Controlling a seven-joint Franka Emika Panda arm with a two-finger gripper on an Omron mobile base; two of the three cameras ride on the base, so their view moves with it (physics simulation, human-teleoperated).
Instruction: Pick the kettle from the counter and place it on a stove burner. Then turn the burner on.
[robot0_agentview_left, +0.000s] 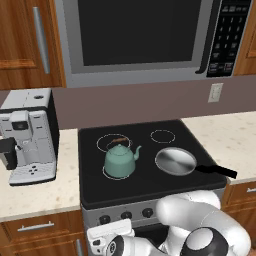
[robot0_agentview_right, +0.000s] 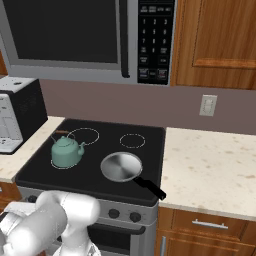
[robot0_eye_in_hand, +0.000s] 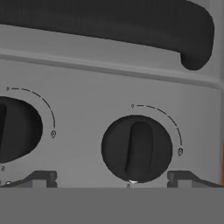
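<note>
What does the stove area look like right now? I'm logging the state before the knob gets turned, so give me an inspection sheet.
Surface: black cooktop, beige counter either side.
Job's things: kettle upright on front left burner ring; knob straight ahead of the pincer.
Clutter: silver pan on cooktop, handle pointing right.
Grippers: pincer open, tips either side of knob, apart from it.
Cables: nothing seen.
Surroundings: microwave above, coffee machine at left, wall outlet.

The small squat teal-green kettle with a rounded body, curved spout and arched brownish top handle stands upright on the near-left thin white ring burner of the black glass cooktop, spout pointing right. The beige speckled stone surface flanks the cooktop on both sides.
</note>
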